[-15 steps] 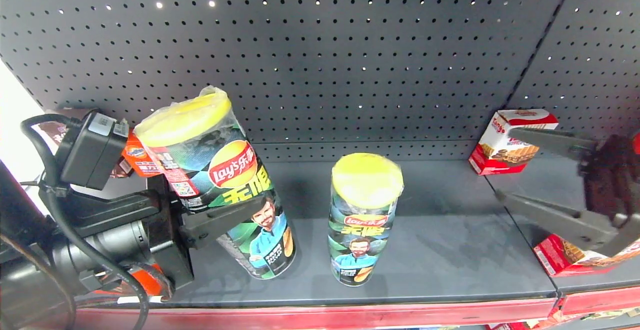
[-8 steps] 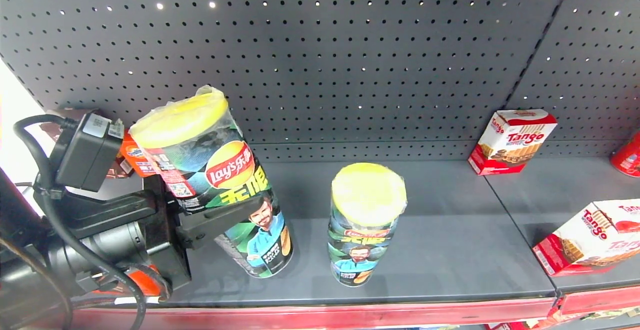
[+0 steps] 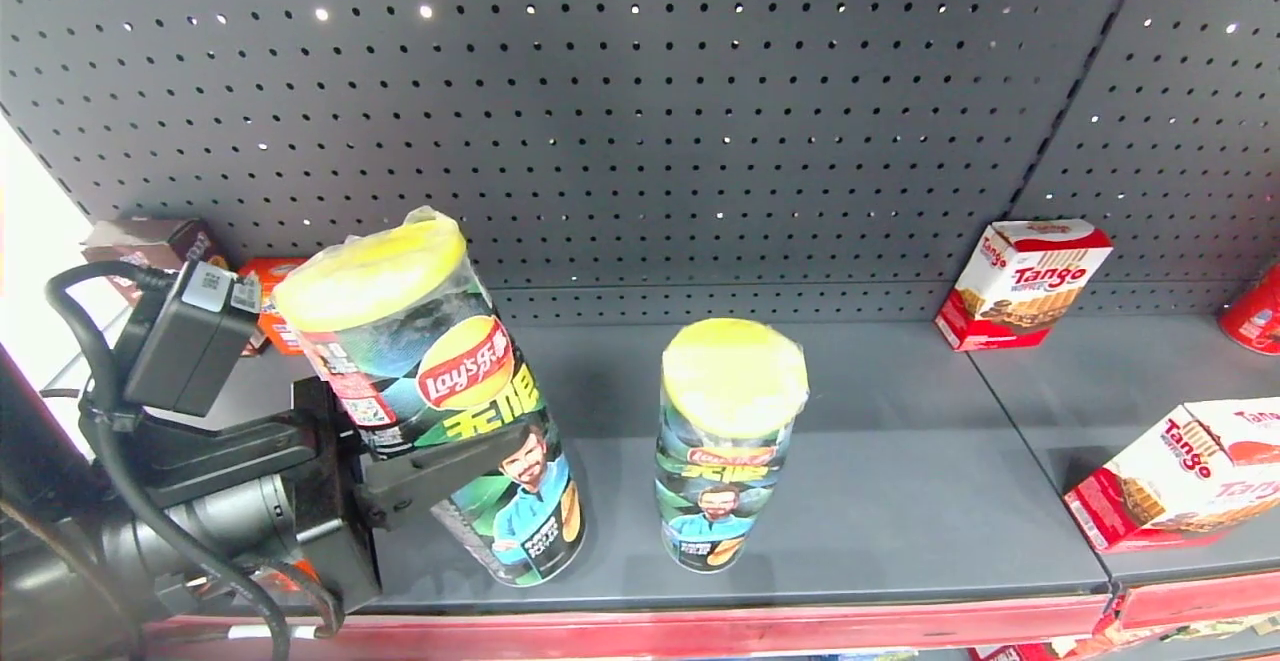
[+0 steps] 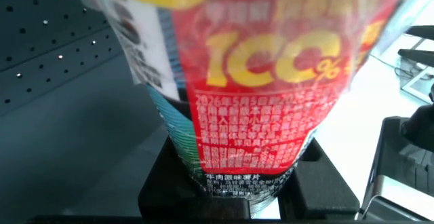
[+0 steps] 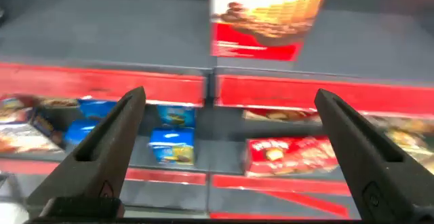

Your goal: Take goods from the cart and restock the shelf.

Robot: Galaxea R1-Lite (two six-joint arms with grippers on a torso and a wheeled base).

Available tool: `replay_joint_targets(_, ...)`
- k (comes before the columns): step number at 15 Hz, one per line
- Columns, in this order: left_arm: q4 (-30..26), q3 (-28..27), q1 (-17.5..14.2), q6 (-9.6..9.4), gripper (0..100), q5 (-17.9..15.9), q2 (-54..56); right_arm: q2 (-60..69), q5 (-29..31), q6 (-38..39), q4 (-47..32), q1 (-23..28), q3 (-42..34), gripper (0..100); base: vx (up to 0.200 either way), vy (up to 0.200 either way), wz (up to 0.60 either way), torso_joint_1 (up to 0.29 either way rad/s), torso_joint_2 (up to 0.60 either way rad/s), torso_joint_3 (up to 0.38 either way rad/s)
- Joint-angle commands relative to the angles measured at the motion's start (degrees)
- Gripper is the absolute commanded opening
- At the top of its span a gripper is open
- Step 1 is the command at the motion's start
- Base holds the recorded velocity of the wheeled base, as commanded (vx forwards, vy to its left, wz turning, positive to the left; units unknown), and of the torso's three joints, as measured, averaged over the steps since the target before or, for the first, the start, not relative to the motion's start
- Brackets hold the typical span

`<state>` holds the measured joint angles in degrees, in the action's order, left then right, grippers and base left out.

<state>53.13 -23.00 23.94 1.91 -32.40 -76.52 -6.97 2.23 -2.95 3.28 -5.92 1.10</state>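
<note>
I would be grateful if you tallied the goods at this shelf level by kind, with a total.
Chip cans: 2, the held chip can and the standing chip can
Wafer boxes: 2
Orange box: 1
Brown box: 1
Red container: 1
Total: 7

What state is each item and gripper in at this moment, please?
held chip can: tilted, lid on.
second chip can: upright on shelf, lid on.
left gripper: shut on held chip can.
right gripper: open, empty.
rear wafer box: standing, closed.
front wafer box: standing, closed.

Held chip can (image 3: 432,381) lowered toward shelf (image 3: 900,501), right tool (image 5: 230,95) withdrawn
</note>
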Motion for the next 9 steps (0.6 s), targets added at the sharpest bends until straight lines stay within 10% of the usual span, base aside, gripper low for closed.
replay_joint_targets(1, -0.04, -0.38, 0.32, 0.02, 0, -0.03, -0.12, 1.70, -1.18, -0.13, 0.15, 0.12, -1.10, 100, 0.000, 0.000, 0.00, 0.000, 0.00, 0.000)
replay_joint_targets(9, -0.30, -4.15, 1.81, 0.20, 0, -1.52, -1.44, 1.70, 1.20, 2.33, -3.72, 0.21, -1.10, 100, 0.000, 0.000, 0.00, 0.000, 0.00, 0.000)
